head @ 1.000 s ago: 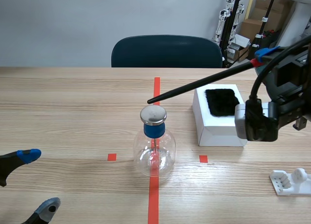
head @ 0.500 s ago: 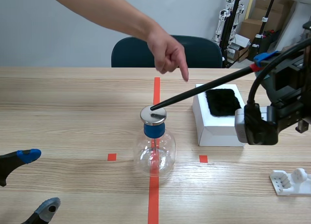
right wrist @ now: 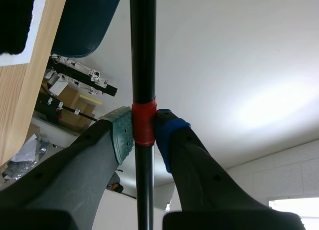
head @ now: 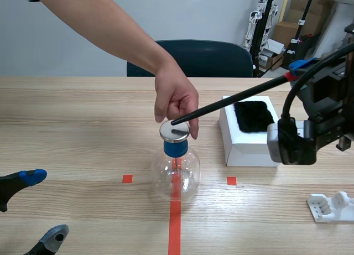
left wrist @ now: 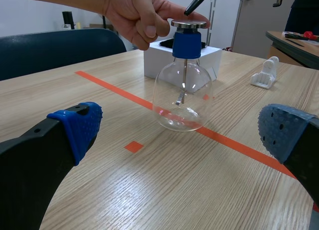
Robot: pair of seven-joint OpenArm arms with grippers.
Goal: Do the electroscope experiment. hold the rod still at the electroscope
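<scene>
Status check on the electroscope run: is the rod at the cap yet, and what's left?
Done: the right gripper is shut on the rod at its red band, and the tip sits at the metal cap of the electroscope. In hand: holding it there; a person's hand is at the cap too. Left: just hold steady. The left gripper waits open, low.

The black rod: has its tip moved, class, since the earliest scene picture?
Yes. The tip of the black rod came down slightly, from above the metal cap of the electroscope to right at its top, then held there.
</scene>
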